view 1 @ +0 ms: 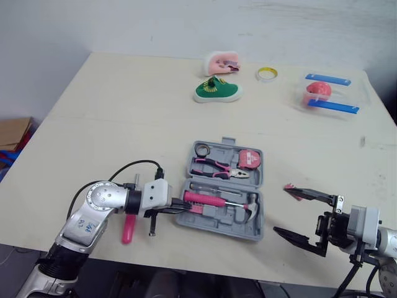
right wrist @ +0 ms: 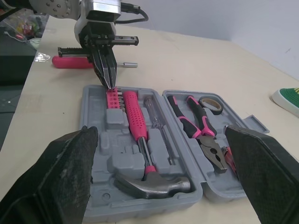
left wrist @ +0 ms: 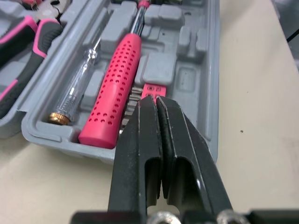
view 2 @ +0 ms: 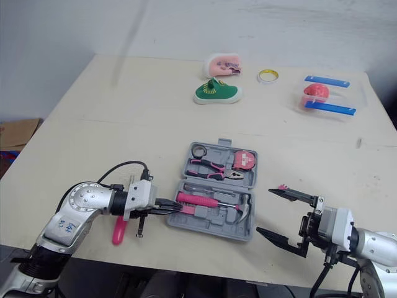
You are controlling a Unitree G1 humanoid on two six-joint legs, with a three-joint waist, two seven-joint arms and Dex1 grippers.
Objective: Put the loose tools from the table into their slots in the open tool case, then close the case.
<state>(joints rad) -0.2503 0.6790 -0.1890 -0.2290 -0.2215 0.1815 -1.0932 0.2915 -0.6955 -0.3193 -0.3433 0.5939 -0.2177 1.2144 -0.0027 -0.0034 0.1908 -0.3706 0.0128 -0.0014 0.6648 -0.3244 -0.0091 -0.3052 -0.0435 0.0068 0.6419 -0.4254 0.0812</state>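
The grey tool case (view 1: 253, 231) lies open near the table's front edge. Its near half holds a pink-handled hammer (view 1: 214, 200), a clear tester screwdriver (left wrist: 77, 86) and a pink bit holder (right wrist: 112, 99). Its far half holds pliers (view 1: 217, 167), a tape measure (view 1: 249, 158) and a tape roll (view 1: 202, 149). My left gripper (view 1: 181, 208) is shut, its tips at the case's left rim just over the bit holder (left wrist: 152, 89), with nothing seen between the fingers. A loose pink-handled screwdriver (view 1: 128, 228) lies on the table beside that arm. My right gripper (view 1: 280, 209) is open and holds nothing, right of the case.
At the far side of the table sit a green shoe (view 1: 217, 90), a pink shoe (view 1: 222, 63), a yellow tape ring (view 1: 267, 74) and a clear box with blue bars (view 1: 327, 93). A small pink scrap (view 1: 289, 187) lies by the right gripper's upper finger.
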